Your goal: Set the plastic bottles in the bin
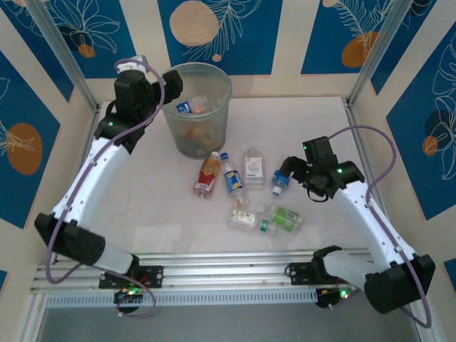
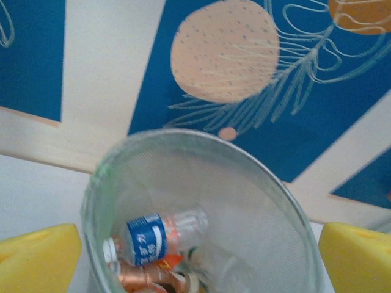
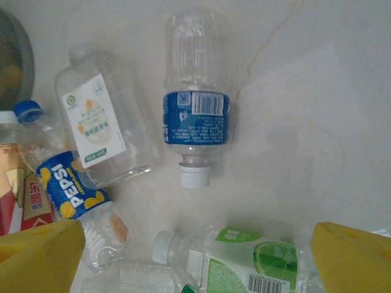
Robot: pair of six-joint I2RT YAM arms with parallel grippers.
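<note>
I have my left pincer (image 2: 198, 259) released above the translucent grey-green round plastic bin (image 1: 214, 132), which holds a blue-labelled clear plastic bottle (image 2: 149, 238), and my right pincer (image 3: 198, 256) released over a white-capped clear bottle (image 3: 197, 116) lying on the pale bench (image 1: 142, 206).

Free: bare table (image 1: 142, 199) left of the bottles, far right corner also bare | Blocked: bottles (image 1: 233, 179) crowd the middle, lying close together | Bin (image 1: 206, 132) stands far left, mouth open upward.
</note>
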